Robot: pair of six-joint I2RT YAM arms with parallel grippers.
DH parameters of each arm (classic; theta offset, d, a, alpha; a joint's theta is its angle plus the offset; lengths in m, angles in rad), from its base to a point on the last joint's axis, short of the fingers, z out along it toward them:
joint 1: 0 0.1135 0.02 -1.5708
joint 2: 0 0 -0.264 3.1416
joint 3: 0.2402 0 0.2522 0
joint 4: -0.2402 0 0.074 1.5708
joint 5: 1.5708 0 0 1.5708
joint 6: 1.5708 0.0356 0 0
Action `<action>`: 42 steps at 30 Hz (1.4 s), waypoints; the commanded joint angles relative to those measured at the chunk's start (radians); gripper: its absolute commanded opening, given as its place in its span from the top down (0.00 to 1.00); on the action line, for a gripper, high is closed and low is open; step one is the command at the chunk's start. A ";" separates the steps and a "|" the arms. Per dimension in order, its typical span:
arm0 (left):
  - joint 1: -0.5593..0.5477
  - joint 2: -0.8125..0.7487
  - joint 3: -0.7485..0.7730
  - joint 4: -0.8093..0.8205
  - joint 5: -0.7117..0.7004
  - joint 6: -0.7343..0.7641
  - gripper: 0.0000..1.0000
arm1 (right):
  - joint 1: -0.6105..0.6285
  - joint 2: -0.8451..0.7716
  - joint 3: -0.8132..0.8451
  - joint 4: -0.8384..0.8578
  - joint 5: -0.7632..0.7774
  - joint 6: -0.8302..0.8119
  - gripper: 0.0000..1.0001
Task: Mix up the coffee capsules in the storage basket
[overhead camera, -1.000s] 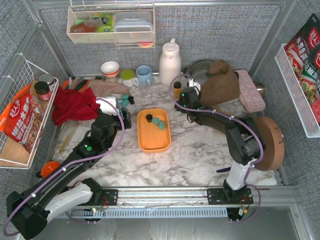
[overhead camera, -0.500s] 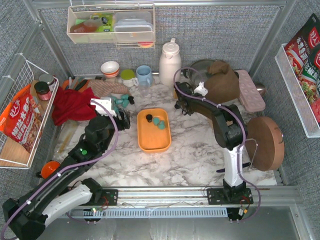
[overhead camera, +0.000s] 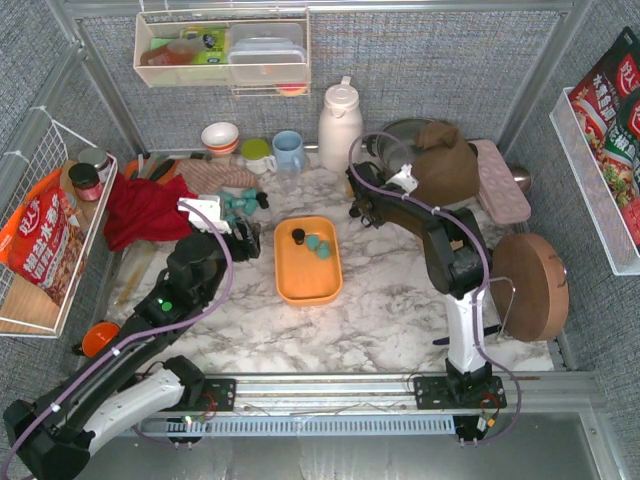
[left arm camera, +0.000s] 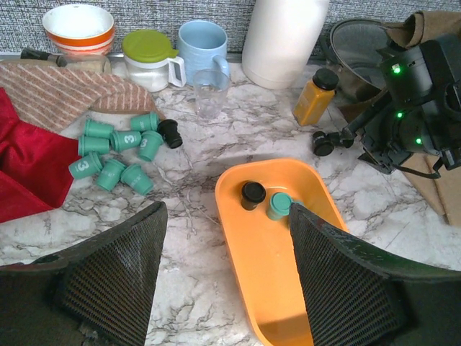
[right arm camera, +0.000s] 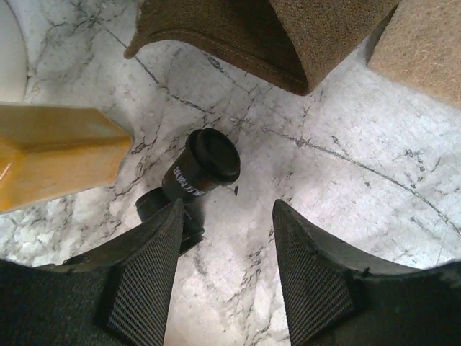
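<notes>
Three coffee capsules [overhead camera: 314, 243] lie in the storage basket [overhead camera: 305, 285], bunched at its 12 o'clock end: one black and two teal (the left wrist view shows only one teal, since that camera's own finger covers the spot where the other lies). More sit outside it on the marble table [overhead camera: 390, 310]. A cluster of teal capsules [left arm camera: 115, 155] lies at about 10 o'clock from the basket, with a stray black capsule [left arm camera: 171, 133] at the cluster's edge. From overhead the left arm hides part of this cluster, so it cannot be counted there.

The left gripper [left arm camera: 225, 209] hangs at 9 o'clock from the basket, jaws well apart and nothing between them. Its fingers [left arm camera: 115, 281] cut off the basket's near end in the wrist view.

The right gripper [right arm camera: 227, 209] is low at 1 o'clock from the basket, just beside the amber bottle [right arm camera: 50, 158]. Its jaws are apart and grip nothing. A fallen black capsule [right arm camera: 205, 162] lies on its side just ahead of the gap between them. A second dark object under it is half covered by one finger and cannot be made out. The brown cloth [right arm camera: 266, 36] is cropped by the frame's top.
</notes>
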 commanded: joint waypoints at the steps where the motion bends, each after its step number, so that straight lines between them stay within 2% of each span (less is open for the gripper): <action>1: 0.000 -0.002 0.006 0.017 0.009 -0.004 0.23 | 0.003 -0.024 -0.008 0.009 -0.005 0.001 0.43; 13: 0.000 -0.001 0.009 0.007 0.009 -0.006 0.22 | -0.019 0.087 0.091 0.044 0.007 -0.020 0.40; 21: 0.000 -0.002 0.010 0.006 0.009 -0.006 0.22 | -0.031 0.161 0.214 -0.113 0.038 0.015 0.35; 24: 0.001 -0.003 0.010 0.006 0.008 -0.004 0.22 | -0.036 0.171 0.234 -0.179 0.040 0.019 0.36; 36: 0.001 0.002 0.010 0.007 0.004 -0.004 0.22 | -0.052 0.160 0.221 -0.227 0.012 -0.063 0.48; 40: 0.001 0.004 0.010 0.006 0.002 -0.005 0.22 | -0.051 0.151 0.214 -0.213 -0.016 -0.096 0.47; 42: 0.001 0.006 0.009 0.007 0.002 -0.006 0.22 | -0.051 0.145 0.216 -0.210 -0.041 -0.117 0.44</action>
